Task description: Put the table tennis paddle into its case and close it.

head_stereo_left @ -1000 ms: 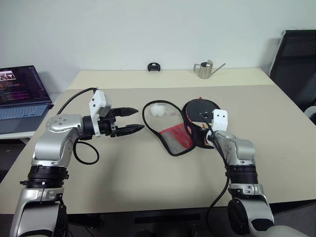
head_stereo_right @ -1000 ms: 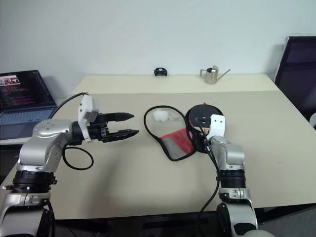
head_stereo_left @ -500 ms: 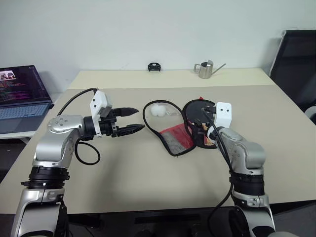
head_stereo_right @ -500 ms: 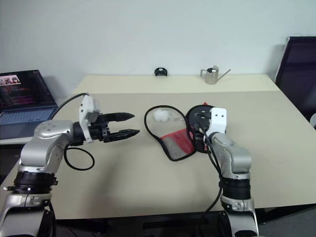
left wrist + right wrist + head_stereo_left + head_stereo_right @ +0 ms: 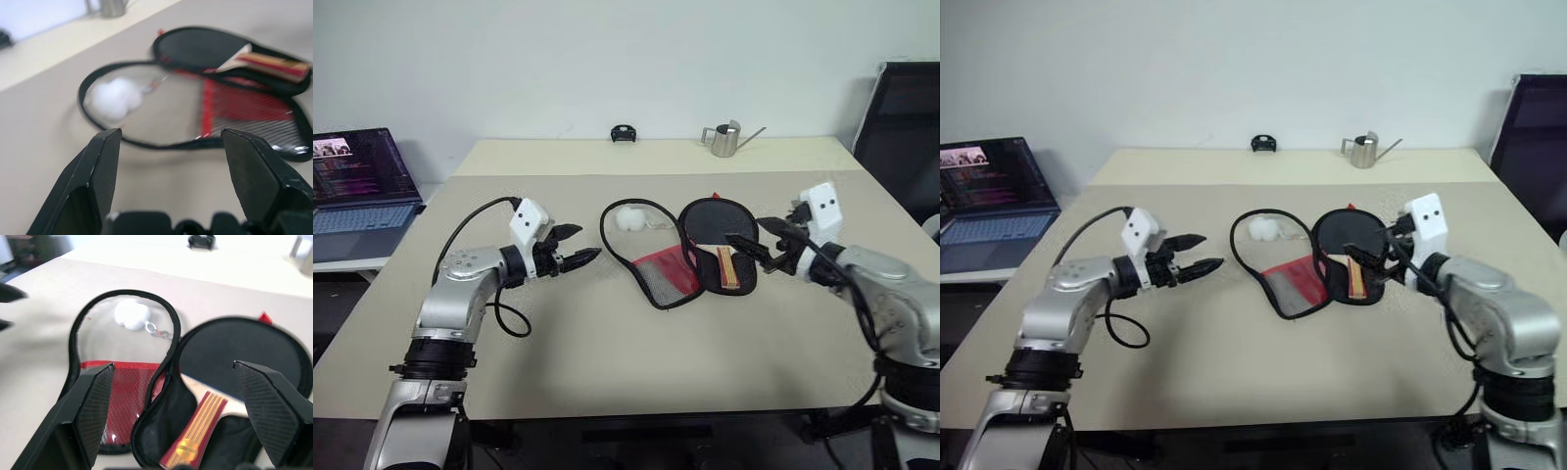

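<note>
Case [image 5: 671, 253] lies unzipped and spread flat at mid tabletop [image 5: 607, 362], its two halves side by side. The half toward 3 o'clock holds the table tennis paddle [image 5: 717, 228]: black face toward 12, wooden handle with red stripe toward 6, resting inside the black lining. The half toward 9 o'clock is a clear window with a red mesh pocket at its 6 o'clock end; we see two small white balls [image 5: 627, 217] under the clear panel, near a zip pull.

Left end effector [image 5: 576, 245] hovers at 9 o'clock of the case, apart from it, fingers spread and gripping nothing, tips aimed toward the clear half. Right end effector [image 5: 745, 245] hovers above the paddle's handle end, at the case's 3 o'clock side, fingers wide apart and empty; we cannot tell from the head views whether it touches the case edge.

Along the tabletop's 12 o'clock edge: a small black object [image 5: 624, 132] and a metal watering can [image 5: 725, 138]. A laptop [image 5: 357, 181] sits off toward 9 o'clock.
</note>
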Motion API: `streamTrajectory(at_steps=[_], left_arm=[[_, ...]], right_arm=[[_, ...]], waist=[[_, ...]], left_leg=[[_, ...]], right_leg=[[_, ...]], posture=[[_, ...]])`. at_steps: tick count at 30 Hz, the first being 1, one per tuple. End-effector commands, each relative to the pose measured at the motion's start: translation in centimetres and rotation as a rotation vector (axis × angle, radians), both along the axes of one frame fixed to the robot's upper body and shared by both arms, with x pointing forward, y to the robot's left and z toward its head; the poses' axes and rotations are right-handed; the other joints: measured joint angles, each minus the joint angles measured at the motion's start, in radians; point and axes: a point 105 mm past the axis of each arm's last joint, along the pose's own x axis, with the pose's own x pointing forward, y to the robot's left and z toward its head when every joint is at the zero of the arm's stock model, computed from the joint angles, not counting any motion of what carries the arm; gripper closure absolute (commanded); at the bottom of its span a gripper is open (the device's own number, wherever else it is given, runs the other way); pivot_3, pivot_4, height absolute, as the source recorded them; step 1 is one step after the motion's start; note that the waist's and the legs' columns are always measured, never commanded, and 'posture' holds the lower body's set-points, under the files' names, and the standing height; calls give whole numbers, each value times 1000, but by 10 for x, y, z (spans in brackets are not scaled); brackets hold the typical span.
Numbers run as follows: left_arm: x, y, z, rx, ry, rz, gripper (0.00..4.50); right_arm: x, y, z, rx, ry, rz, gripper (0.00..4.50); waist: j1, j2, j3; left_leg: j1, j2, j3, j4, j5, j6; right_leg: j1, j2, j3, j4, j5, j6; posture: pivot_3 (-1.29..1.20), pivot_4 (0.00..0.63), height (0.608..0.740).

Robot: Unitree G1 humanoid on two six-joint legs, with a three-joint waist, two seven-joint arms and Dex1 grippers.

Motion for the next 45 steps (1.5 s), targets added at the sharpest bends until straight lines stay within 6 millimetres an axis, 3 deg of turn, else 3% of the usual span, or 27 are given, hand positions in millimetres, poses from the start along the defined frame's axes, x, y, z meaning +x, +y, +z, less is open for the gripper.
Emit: streamTrajectory(at_steps=[1,10,21,25,33,40,45], left_arm=[[13,0,-8,30,14,50,961],[39,-5,-38,87,75,96,961],[55,-61,-52,-24,135,11,961],[55,-86,-38,-53,102,-78,961],[60,-155,28,-203,-4,-235,961],[55,-207,33,-206,1,-264,961],[53,-232,29,-221,9,-210,961]], right_arm=[[-19,5,20,-45,-57,135,290],[-14,-18,19,-101,-26,65,290],[-19,-28,17,-105,-14,20,290],[-21,-35,21,-101,-23,-3,290],[-27,-45,26,-95,-38,-56,290],[-41,-49,23,-93,-30,-113,290],[-48,-56,21,-88,-24,-168,290]], waist=[[4,0,0],[14,-1,0],[14,-3,1],[16,-3,1],[30,-6,3],[33,-6,3],[39,-7,3]], left_leg=[[0,0,0,0,0,0],[-1,0,-1,1,0,0],[-1,-1,-1,1,0,0],[-2,-1,-1,1,0,0],[-3,-2,-1,1,0,0],[-2,-2,0,0,0,0],[-2,-2,0,0,0,0]], right_leg=[[0,0,0,0,0,0],[1,-1,-1,-2,0,0],[1,-1,-1,-3,0,0],[1,-1,-1,-3,0,0],[1,-1,-2,-4,0,0],[1,-1,-1,-5,0,0],[1,-1,-1,-5,0,0]], posture=[[0,150,740],[0,150,740],[0,150,740],[0,150,740],[0,150,740],[0,150,740],[0,150,740]])
